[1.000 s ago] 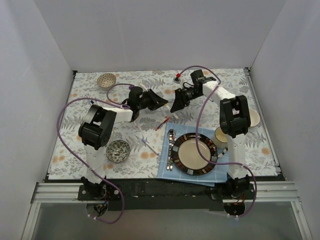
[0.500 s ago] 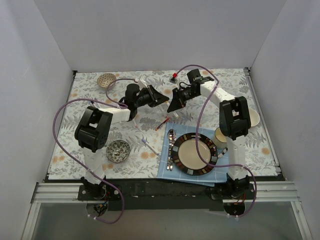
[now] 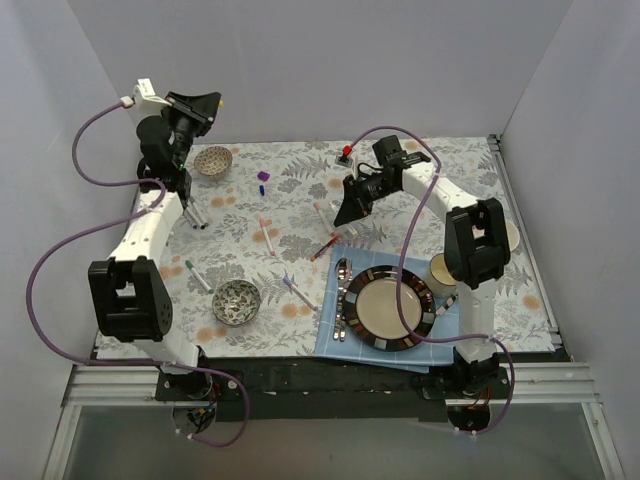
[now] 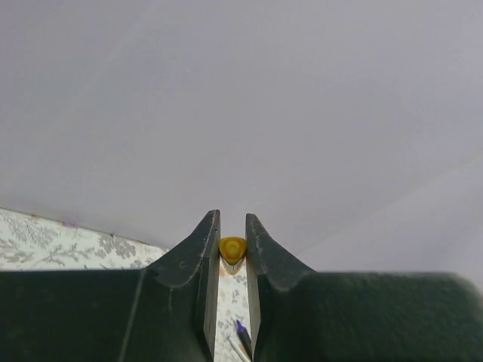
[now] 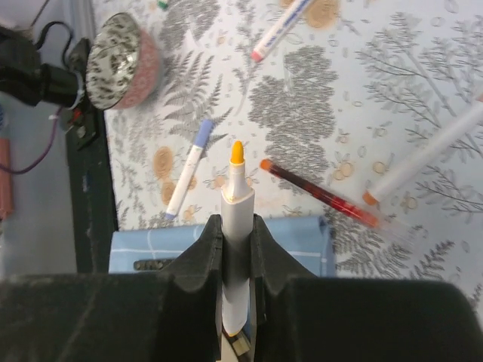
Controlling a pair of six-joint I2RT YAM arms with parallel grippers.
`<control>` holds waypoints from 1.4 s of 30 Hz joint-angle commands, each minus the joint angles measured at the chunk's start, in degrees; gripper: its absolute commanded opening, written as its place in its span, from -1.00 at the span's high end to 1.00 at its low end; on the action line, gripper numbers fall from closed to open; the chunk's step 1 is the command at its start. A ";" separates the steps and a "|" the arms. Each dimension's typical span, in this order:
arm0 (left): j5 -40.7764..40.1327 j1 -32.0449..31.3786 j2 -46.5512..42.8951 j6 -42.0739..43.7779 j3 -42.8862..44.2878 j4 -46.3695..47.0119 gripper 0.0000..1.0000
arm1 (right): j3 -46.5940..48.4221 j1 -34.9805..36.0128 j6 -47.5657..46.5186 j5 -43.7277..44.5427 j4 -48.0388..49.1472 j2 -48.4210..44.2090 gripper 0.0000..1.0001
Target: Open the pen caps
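Seen from above, the left claw (image 3: 210,101) is held high in the upper left of the frame, well clear of the fern-patterned bench (image 3: 480,170). What it carries is too small to tell from here. The right claw (image 3: 348,213) hangs low at centre, just above the plate (image 3: 360,285) on its blue cloth (image 3: 328,345). Loose on the bench lie a pink-ended pen (image 3: 266,237), a green-ended pen (image 3: 196,275), a red pen (image 3: 325,246) and, nearer the top, a purple cap (image 3: 263,176).

From the left wrist, the claw's fingers are pressed almost together on a yellow cap (image 4: 232,250), pinched near their tips against a plain grey wall.

From the right wrist, the claw pinches a yellow-tipped marker (image 5: 237,192) by its white barrel, the nib bare and pointing up the frame over the bench. A blue-ended pen (image 5: 189,170) lies just to its left and the red pen to its right, with a patterned bowl (image 5: 117,64) in the upper left.

This marker looks opened, while several pens on the bench appear capped. The tiny cap is gripped only near the fingertips and held high, so it could pop free and bounce off the bench if let go there. The bare nib, carried low, could smear the cloth if the marker tilts or slips.
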 commanded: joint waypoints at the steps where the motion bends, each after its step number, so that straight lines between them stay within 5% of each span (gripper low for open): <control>1: 0.64 -2.58 -2.13 3.82 -5.37 -13.82 1.00 | -4.10 -2.24 4.85 12.96 8.24 -4.77 0.97; 5: 1.70 -1.70 -0.82 3.99 -12.48 -19.29 1.00 | -10.35 -5.84 5.83 30.26 17.25 -9.43 0.97; 8: 2.58 -1.52 3.13 4.43 -11.55 -20.25 1.00 | -11.15 -7.25 4.43 34.86 18.23 -10.14 0.97; 25: -0.67 -2.58 29.33 12.78 10.51 -33.09 0.77 | -10.01 -11.82 0.83 44.36 17.70 -6.45 0.92; 37: -0.49 -2.58 29.61 14.54 14.92 -35.02 0.14 | -3.68 -11.21 -3.66 57.64 17.96 1.46 0.67; 42: -0.84 -2.58 21.00 17.17 12.03 -34.76 -0.19 | -1.84 -10.60 -4.80 63.09 19.46 3.39 0.20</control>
